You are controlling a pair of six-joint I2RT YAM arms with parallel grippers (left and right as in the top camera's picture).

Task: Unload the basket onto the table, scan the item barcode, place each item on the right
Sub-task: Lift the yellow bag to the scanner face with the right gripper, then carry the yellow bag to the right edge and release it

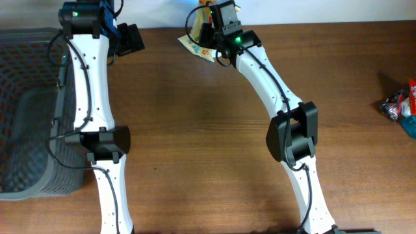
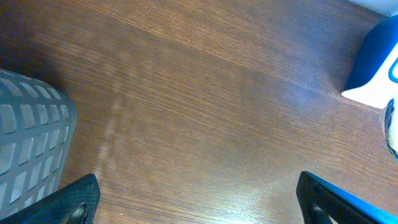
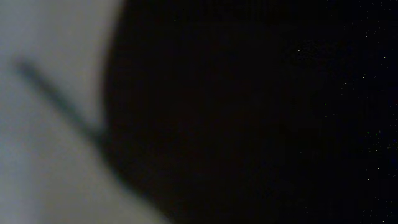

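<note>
Packet [image 1: 193,45], long axis upper-right to lower-left

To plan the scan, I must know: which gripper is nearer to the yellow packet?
Right. The right gripper is right at the yellow packet; the left gripper is well apart, to its left.

Grey mesh basket [image 1: 29,71] at left edge of wooden table [image 1: 195,130]

Dark brown wood-grain table [image 1: 188,117], even light, faint sheen; grey mesh basket [image 1: 26,110] at its left edge
</note>
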